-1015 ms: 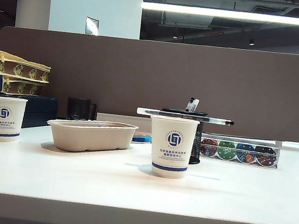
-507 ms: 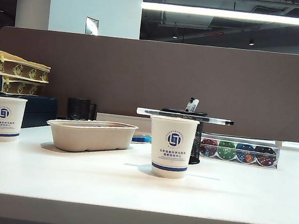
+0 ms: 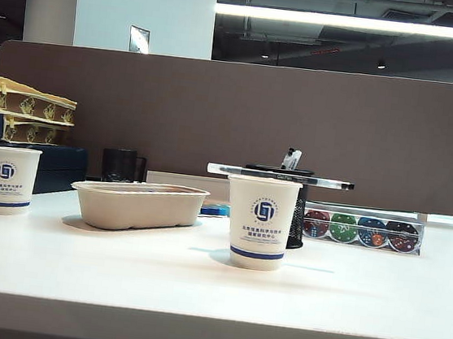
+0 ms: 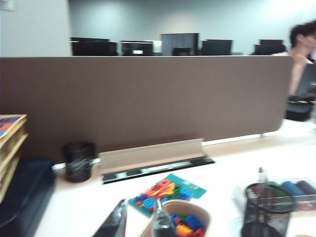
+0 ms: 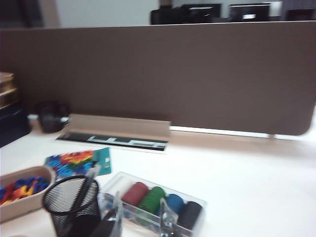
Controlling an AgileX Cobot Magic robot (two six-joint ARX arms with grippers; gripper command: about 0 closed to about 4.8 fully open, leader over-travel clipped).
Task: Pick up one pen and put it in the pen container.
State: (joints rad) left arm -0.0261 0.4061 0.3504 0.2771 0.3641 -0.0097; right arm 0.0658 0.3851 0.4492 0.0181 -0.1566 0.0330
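The pen point(image 3: 280, 176), long with a clear barrel, lies level across the rim of a white paper cup point(image 3: 261, 221); the pen container point(image 3: 296, 218) is a black wire-mesh cup just behind it. A capped pen point(image 3: 291, 158) stands inside the container. Neither arm shows in the exterior view. In the left wrist view my left gripper point(image 4: 139, 222) is open and empty above the near end of a beige tray point(image 4: 203, 213), with the pen container point(image 4: 266, 210) off to one side. My right gripper point(image 5: 142, 219) is open and empty, well above the table.
A beige tray point(image 3: 137, 204) of coloured blocks sits left of the cup, with a second paper cup point(image 3: 6, 179) further left. A black mug point(image 3: 119, 165) and a clear box of coloured rolls point(image 3: 362, 229) stand near the brown divider point(image 3: 232, 121). Stacked boxes point(image 3: 20, 113) fill the far left.
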